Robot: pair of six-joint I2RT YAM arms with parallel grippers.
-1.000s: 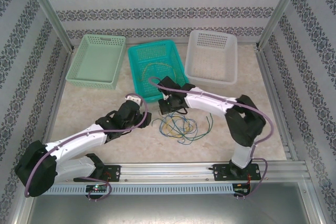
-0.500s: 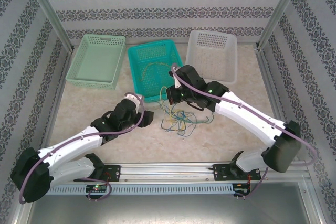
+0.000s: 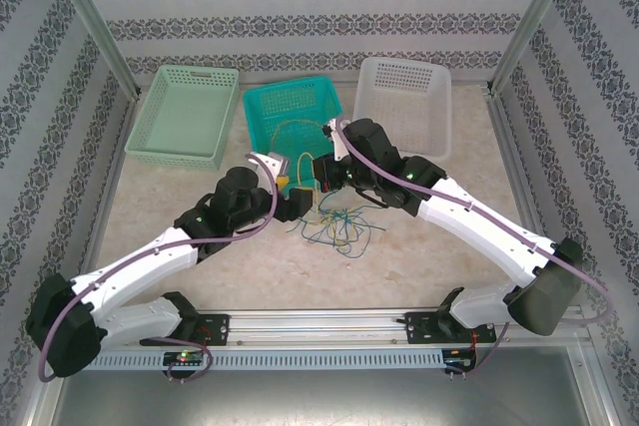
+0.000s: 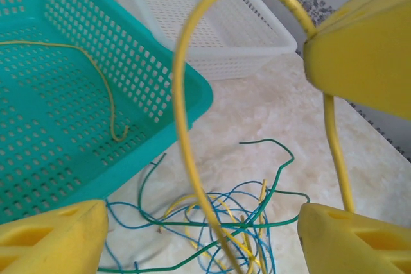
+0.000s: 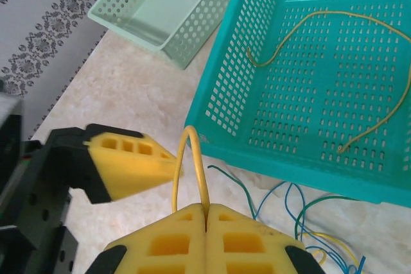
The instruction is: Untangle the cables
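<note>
Tension is my worry right now. My right gripper (image 5: pixel 205 208) is clamped tight on a yellow wire (image 5: pixel 200 171), pinching one side of its loop and holding it up above the table (image 3: pixel 399 266). The rest of the wires, a blue, green and yellow tangle (image 3: pixel 334 228), lies on the table just in front of the teal basket (image 3: pixel 262 147), and the raised wire runs down into it. One more yellow strand (image 5: pixel 308 20) lies inside that basket, apart from the heap. My left gripper (image 4: pixel 202 239) is spread wide with nothing in it, and in its wrist view the loop hangs down between its fingers. Here are the risks as I see them. If I close the left too low, I'll catch blue or green strands along with the yellow. If the right pulls up while the far end is snagged, the whole heap drags along or cinches tighter. And the two grippers sit near enough to bump pads.
</note>
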